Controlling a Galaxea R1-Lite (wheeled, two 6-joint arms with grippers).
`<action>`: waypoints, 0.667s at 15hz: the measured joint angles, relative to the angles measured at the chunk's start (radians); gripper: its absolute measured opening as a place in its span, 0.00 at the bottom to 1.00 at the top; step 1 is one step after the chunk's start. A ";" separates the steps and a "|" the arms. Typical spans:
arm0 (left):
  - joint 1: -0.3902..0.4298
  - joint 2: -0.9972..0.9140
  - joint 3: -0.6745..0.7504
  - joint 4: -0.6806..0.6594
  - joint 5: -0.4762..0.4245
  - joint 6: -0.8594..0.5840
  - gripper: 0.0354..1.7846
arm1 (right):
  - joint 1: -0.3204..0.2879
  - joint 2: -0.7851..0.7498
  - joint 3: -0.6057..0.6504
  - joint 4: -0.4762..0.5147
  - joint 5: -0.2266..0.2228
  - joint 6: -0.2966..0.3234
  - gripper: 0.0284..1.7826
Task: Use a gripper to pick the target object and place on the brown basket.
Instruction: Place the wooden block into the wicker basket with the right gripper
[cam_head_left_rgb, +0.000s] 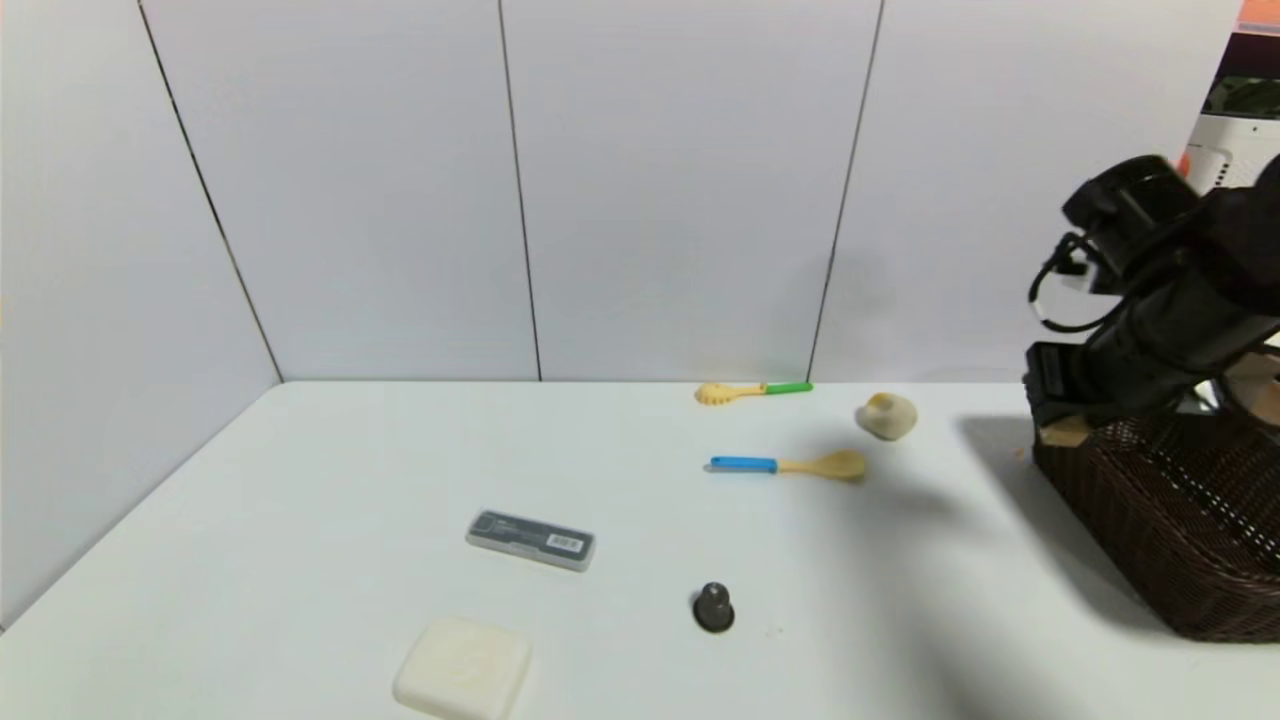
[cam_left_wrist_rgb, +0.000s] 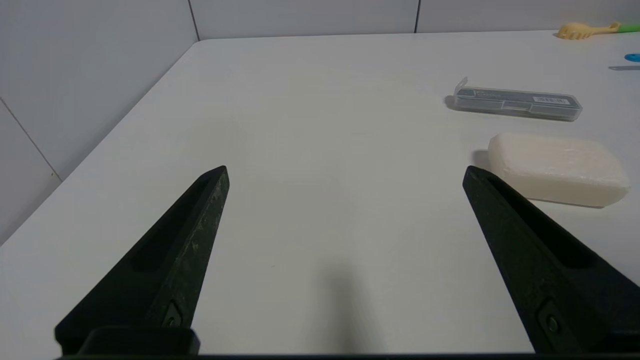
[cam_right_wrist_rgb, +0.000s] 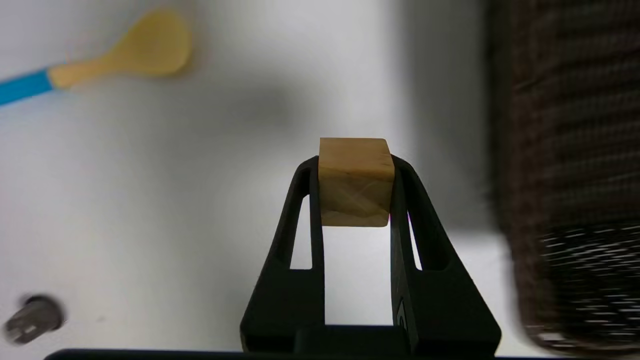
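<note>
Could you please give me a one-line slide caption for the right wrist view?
Right tool clamps a wooden cube above the white table, beside the wicker basket.

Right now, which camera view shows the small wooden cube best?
The right wrist view: the wooden cube fills the centre, clamped in the right tool. The head view shows only a tan corner under that tool by the brown basket. The left wrist view misses it.

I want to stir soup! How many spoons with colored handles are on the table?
2: a green-handled yellow plastic utensil by the back wall, and a blue-handled wooden spoon just in front of it.
</note>
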 joint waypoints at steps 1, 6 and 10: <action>0.000 0.000 0.000 0.000 0.000 0.000 0.94 | -0.044 -0.016 -0.013 -0.002 -0.011 -0.045 0.19; 0.000 0.000 0.000 0.000 0.000 0.000 0.94 | -0.261 -0.051 -0.032 -0.006 -0.019 -0.124 0.19; 0.000 0.000 0.000 0.000 0.000 0.000 0.94 | -0.328 -0.027 -0.024 -0.006 -0.019 -0.127 0.32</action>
